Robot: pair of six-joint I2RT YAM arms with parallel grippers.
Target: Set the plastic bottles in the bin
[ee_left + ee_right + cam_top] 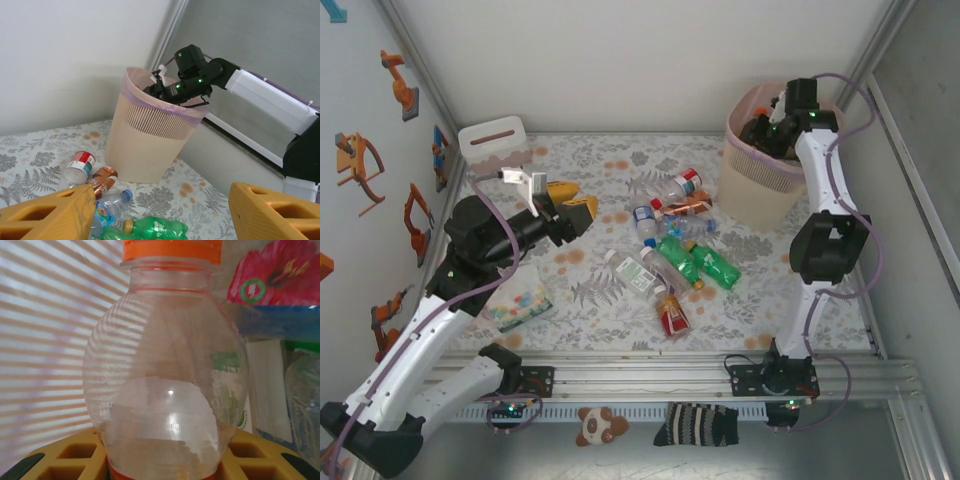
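Note:
The beige bin (760,190) stands at the back right, with a pink liner. My right gripper (767,128) reaches down inside it, shut on a clear bottle (165,375) with an orange cap; other bottles lie behind it in the bin. From the left wrist the bin (145,145) shows with the right gripper (161,89) over its rim. Several plastic bottles lie mid-table: two green ones (715,262), a red-labelled one (672,315) and a clear one (678,186). My left gripper (582,200) hovers left of them, open and empty, its yellow fingers (50,215) wide apart.
A white box with a slot (492,140) sits at the back left. A flat packet with coloured dots (520,300) lies under the left arm. A plush toy (600,425) and a striped sock (697,425) lie in front of the rail.

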